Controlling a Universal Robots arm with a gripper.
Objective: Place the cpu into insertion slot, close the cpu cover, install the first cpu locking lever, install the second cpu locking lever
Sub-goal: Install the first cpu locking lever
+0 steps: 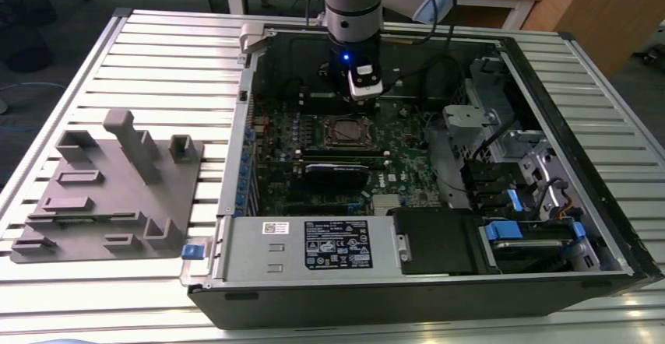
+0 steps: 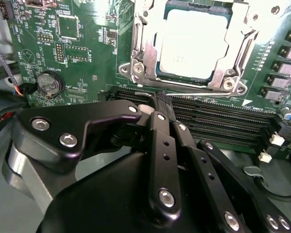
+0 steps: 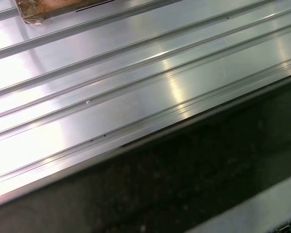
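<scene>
With the cpu [image 2: 194, 41] seated in the insertion slot [image 2: 184, 79] and the cpu cover [image 2: 141, 48] lying shut over its edges, the gripper [image 2: 160, 98], jaws clenched together, sets its tips at the thin wire locking lever [image 2: 206, 93] just beside that cover, apparently to press it home.

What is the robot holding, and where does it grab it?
Cannot tell. Its shut fingers sit at the end of the thin lever beside the cpu cover; pinching or pushing is unclear.

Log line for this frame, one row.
cpu: seated under cover | cover: down | lever: along cover edge, latch unclear | hand: shut, tips at lever
</scene>
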